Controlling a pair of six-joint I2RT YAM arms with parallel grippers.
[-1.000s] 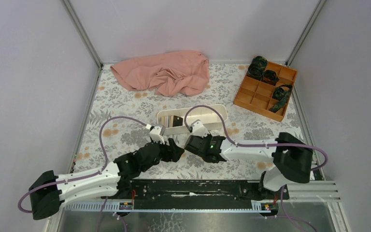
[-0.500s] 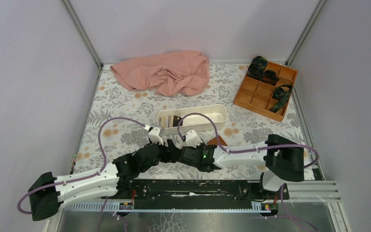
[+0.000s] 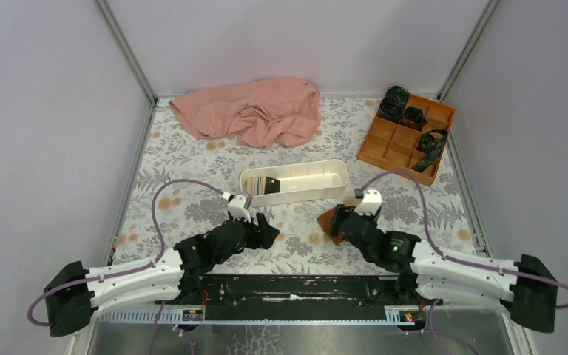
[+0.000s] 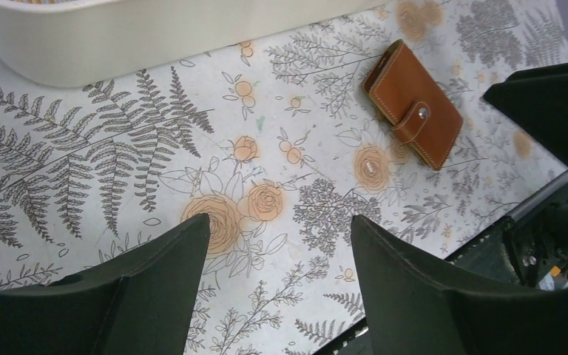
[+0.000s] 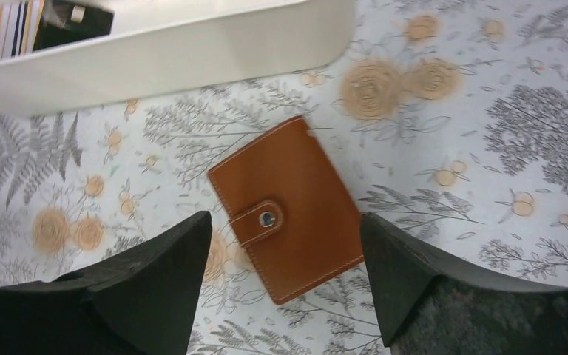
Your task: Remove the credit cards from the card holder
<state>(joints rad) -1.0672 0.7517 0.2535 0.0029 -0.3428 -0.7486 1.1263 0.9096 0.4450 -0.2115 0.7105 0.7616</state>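
1. Beside the right end of the white tray (image 3: 336,171), the card holder (image 5: 288,207) lies flat on the floral table cover (image 4: 118,148). It is folded shut with its snap tab fastened, close to the tray but not touching it.
2. Directly over it hangs the right gripper (image 5: 282,225), jaws spread wide to either side and gripping nothing; no contact is apparent. Judgement: the spread clears the holder's width, a stance suited to coming down on its edges.
3. Over bare cover near the tray's left end, the left gripper (image 4: 279,222) is likewise parted and empty, well apart from the holder. Judgement: it stands in reserve, since undoing a snap and drawing cards calls for a second claw to pin the leather.
4. Only the right wrist view shows thin yellow, white and dark edges standing upright in the tray's left end. These are probably credit cards (image 5: 7,26), though the frame crops them. The top view gives only a small pale-and-dark cluster there.
5. None of the views shows the holder's slots, so whether cards remain inside cannot be told.
6. Only the left wrist view shows the holder obliquely, with its stitched edge. Only the top view shows both arms together, with the pink cloth (image 3: 255,109) and orange box (image 3: 399,140) at the far side.
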